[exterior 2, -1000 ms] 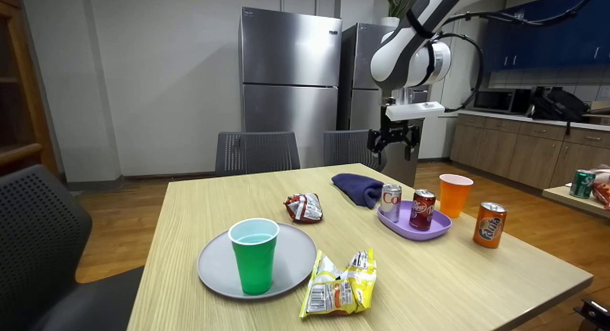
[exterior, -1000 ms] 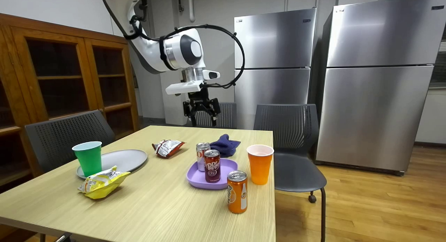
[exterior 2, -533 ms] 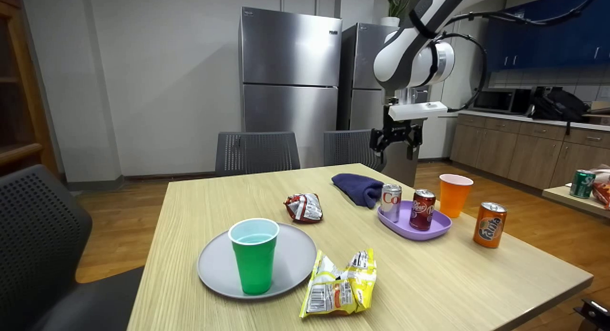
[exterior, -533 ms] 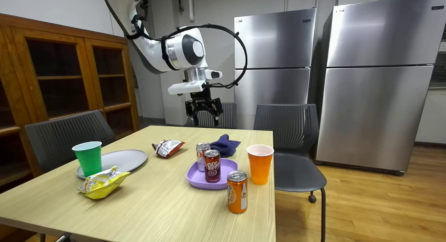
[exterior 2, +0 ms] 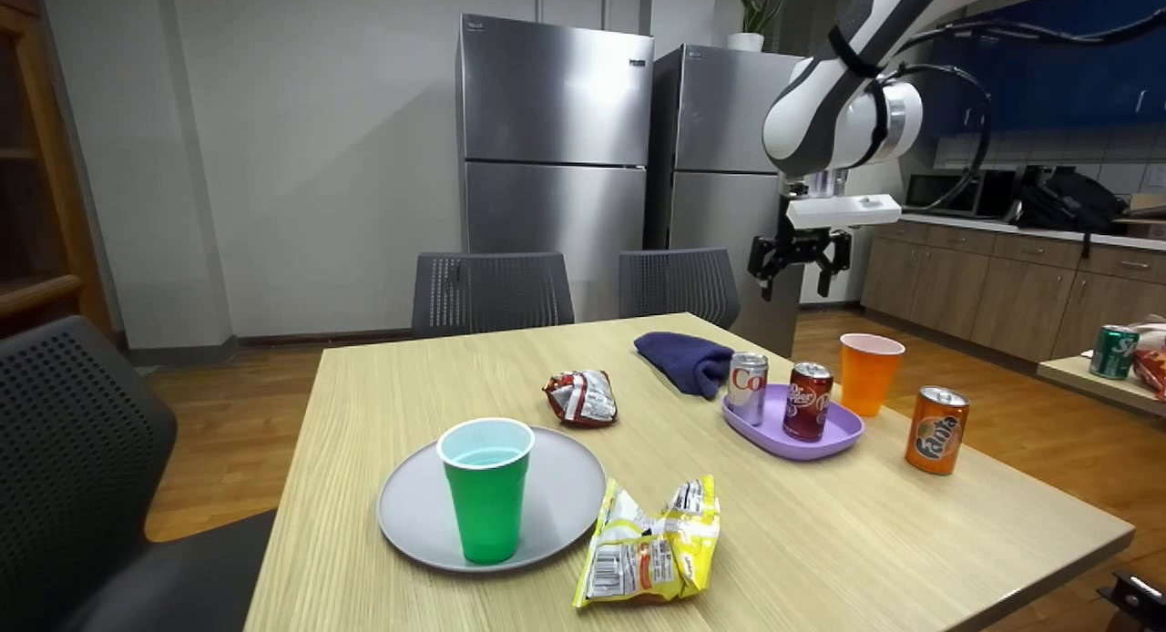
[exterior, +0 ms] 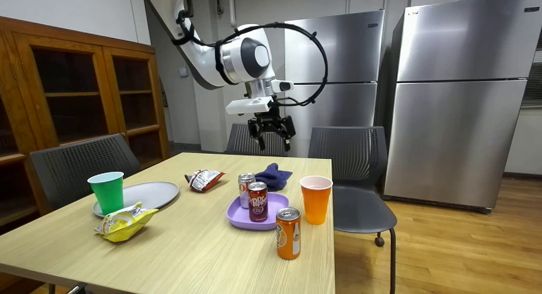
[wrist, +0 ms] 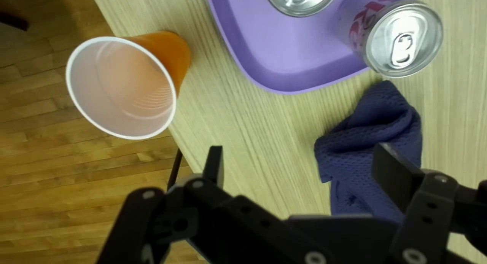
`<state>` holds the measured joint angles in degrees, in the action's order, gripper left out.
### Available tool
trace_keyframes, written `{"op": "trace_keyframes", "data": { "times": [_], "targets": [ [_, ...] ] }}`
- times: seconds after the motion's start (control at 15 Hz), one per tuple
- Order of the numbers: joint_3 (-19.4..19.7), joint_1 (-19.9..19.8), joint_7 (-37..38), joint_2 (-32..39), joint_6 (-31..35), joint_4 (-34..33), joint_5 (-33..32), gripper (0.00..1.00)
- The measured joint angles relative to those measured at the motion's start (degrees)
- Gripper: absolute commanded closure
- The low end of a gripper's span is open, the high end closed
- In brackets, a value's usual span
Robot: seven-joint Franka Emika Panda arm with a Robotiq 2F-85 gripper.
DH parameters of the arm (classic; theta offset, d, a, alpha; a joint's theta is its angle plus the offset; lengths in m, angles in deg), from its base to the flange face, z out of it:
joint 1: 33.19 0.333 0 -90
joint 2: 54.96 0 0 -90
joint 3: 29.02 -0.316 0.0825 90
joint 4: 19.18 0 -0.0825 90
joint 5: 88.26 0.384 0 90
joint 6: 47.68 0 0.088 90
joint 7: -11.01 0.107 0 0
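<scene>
My gripper (exterior: pixel 274 145) hangs open above the far side of the table, with nothing between its fingers. In the wrist view a dark blue cloth (wrist: pixel 365 153) lies below, partly hidden by one of the fingers (wrist: pixel 393 176). Beyond it is a purple tray (wrist: pixel 289 62) bearing a silver cola can (wrist: pixel 403 47) and a dark red Dr Pepper can (exterior 2: pixel 808 402), both upright. An orange cup (wrist: pixel 121 89) stands near the table edge beside the tray. In both exterior views an orange Fanta can (exterior: pixel 288 234) stands upright near that edge. The gripper touches none of these.
A green cup (exterior 2: pixel 487 500) stands on a grey plate (exterior 2: pixel 410 514). Beside it lies a yellow snack bag (exterior 2: pixel 651 550); farther back is a red and white bag (exterior: pixel 204 179). Dark chairs (exterior: pixel 349 154) surround the wooden table (exterior: pixel 182 260). Refrigerators (exterior: pixel 330 52) stand behind.
The arm and gripper have moved rightward in both exterior views, mostly in the last half second. The jaws stay open. Everything on the table stays in place.
</scene>
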<state>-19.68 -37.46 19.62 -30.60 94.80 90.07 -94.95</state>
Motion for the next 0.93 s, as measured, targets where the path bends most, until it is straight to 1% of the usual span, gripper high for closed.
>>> {"op": "trace_keyframes", "data": {
  "times": [0.27,0.47,0.67,0.93],
  "targets": [
    [0.35,-3.78,-2.34,0.12,2.53,0.61,1.67,0.00],
    [0.34,-5.86,-3.98,0.90,3.61,0.84,3.97,0.00],
    [0.30,-6.85,-4.70,2.19,4.30,0.91,5.98,0.00],
    [0.20,-6.99,-4.78,4.43,6.57,0.96,7.80,0.00]
  ]
}}
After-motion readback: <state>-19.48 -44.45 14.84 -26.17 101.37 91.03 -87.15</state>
